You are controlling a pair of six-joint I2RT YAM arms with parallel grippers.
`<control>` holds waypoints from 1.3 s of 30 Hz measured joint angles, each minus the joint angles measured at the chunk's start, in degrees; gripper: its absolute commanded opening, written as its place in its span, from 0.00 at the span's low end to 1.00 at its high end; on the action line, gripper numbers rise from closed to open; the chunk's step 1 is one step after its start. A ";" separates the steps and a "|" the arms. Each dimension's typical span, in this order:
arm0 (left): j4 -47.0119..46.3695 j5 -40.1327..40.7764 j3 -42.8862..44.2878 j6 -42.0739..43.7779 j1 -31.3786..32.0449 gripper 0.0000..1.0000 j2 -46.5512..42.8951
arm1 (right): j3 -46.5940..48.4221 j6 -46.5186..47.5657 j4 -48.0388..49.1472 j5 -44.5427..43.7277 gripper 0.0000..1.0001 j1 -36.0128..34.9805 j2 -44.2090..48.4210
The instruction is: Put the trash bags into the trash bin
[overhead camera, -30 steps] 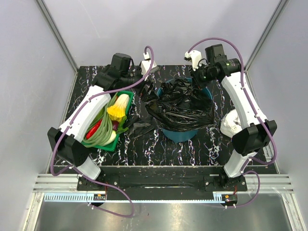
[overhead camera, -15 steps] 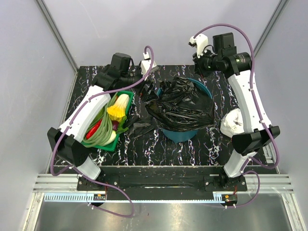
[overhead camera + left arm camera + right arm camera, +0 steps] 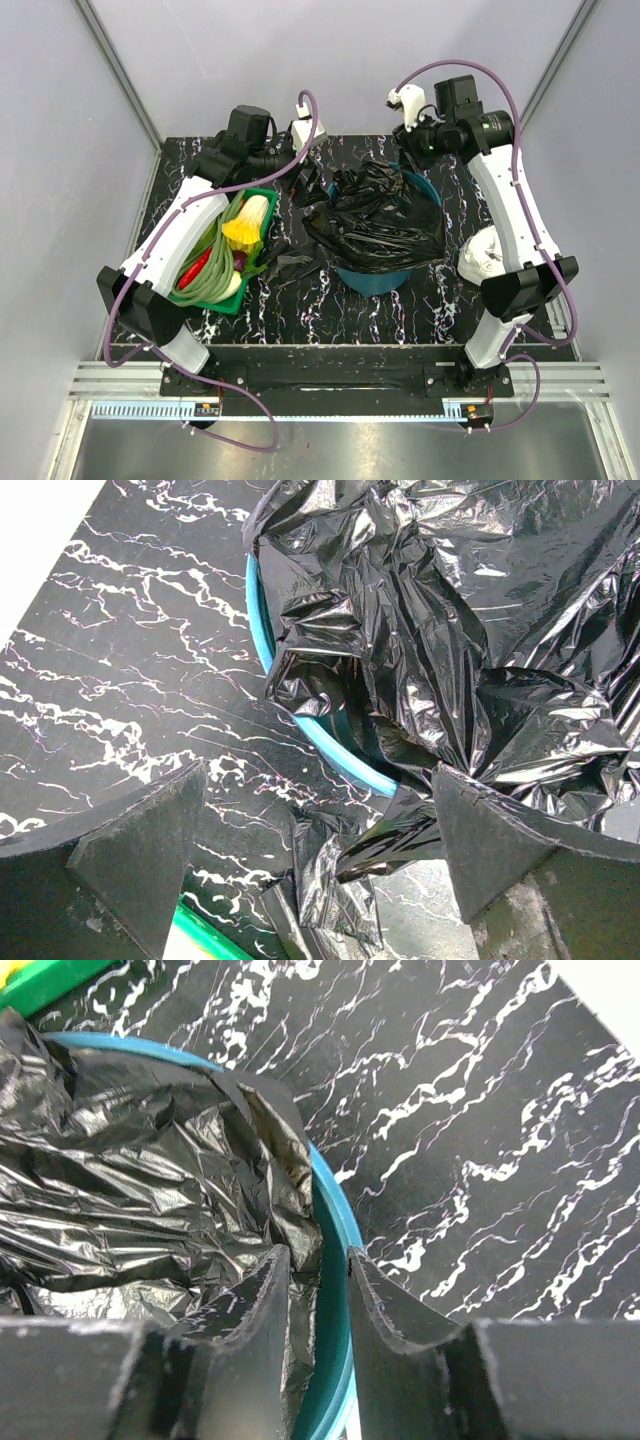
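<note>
The large trash bag (image 3: 375, 220) lies heaped over the mouth of the trash bin (image 3: 385, 272), which stands at the middle of the table (image 3: 330, 310). The film is bunched above the rim and spills over the left side instead of lining the inside. The small trash bag (image 3: 288, 266) is a crumpled bundle flat on the table, just left of the bin, between it and the green tray (image 3: 215, 298).

The left gripper (image 3: 318, 780) hovers over the bin's left rim with its jaws spread wide and nothing between them. The right gripper (image 3: 318, 1255) hangs above the far right rim, its jaws drawn in to a narrow slit, and no film looks caught there.

Both bags should weigh almost nothing and have no stiffness at all. The film is glossy and slick, so it will slide, balloon and spring back up rather than stay where it is pushed. A pinch on a single layer may slip or stretch it; a thick gathered fold gives a surer hold. For the big bag, the ridge of wrinkles hanging over the left rim looks the best place to grip, then tuck downward into the bin. For the small one, close on the raised crest of the bundle — a flat edge lying against the table gives the fingers little to catch
</note>
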State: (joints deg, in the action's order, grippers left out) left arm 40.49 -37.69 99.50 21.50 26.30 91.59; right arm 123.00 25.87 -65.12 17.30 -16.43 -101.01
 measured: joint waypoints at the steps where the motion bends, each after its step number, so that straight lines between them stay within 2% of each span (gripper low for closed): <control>1: 0.00 0.00 0.00 0.04 0.00 0.99 0.00 | -0.87 0.13 -0.15 0.24 0.38 -0.02 -0.02; 5: 0.11 0.00 0.00 0.20 0.00 0.99 0.00 | -3.67 0.55 -0.76 0.44 0.45 -0.09 -0.24; 20: 0.15 0.04 0.00 0.81 0.00 0.99 0.00 | -8.07 1.57 -0.59 0.66 0.44 -0.39 -0.33; 23: 0.15 0.04 0.00 0.81 0.00 0.99 0.00 | -8.63 1.57 -0.55 0.72 0.38 -0.42 -0.33; 27: 0.15 0.07 0.00 0.81 0.00 0.99 0.00 | -8.76 1.86 -0.52 0.83 0.16 -0.44 -0.33; 31: 0.15 0.13 0.00 1.03 -0.02 0.99 -0.02 | -8.74 1.95 -0.50 0.92 0.02 -0.46 -0.33; 39: 0.15 0.46 -0.02 1.22 0.00 0.99 -0.02 | -7.45 1.46 -0.68 0.94 0.00 -0.46 -0.33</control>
State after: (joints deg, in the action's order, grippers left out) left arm 40.64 -37.23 99.48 22.72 26.30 91.57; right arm 115.55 27.33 -65.80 18.24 -16.88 -101.34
